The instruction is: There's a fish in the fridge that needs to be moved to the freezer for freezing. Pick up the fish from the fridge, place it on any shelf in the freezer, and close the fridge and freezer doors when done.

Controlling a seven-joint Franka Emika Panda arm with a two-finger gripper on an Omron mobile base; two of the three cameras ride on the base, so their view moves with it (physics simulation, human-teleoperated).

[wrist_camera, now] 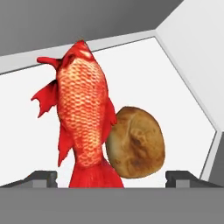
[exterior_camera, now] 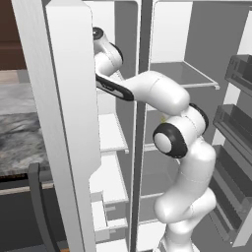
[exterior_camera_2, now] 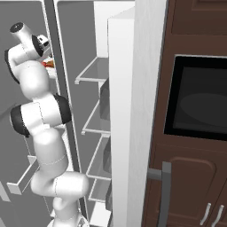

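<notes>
**Fish laid on a freezer shelf, both doors yet to be shut**

The arm reaches up into the freezer (exterior_camera: 112, 133), the narrow compartment with white shelves on the left of the refrigerator. In the hand view the fish (wrist_camera: 83, 118) lies on a white shelf (wrist_camera: 175, 100), its scaled red-orange body running away from the camera, tail fin nearest the hand. A round brown lump (wrist_camera: 135, 142) rests just to its right, touching its flank. The gripper (wrist_camera: 111, 178) stands wide: the two dark fingertips (wrist_camera: 41, 178) sit far apart at either side of the tail, and neither appears to press on the fish, so the fish seems to be lying free on the shelf, not held.

In the right base view a spot of red-orange shows beside the hand, high in the freezer, which fits the same placing.

Judging from this, the carrying part looks done: the fish is out of the fridge (exterior_camera: 182, 74) and on a freezer shelf. What is left is to draw the hand back out without dragging the fish or knocking the lump, then to swing shut the freezer door (exterior_camera: 64, 123) on the left and the fridge door (exterior_camera_2: 126, 119) on the right, both standing wide open now.
</notes>
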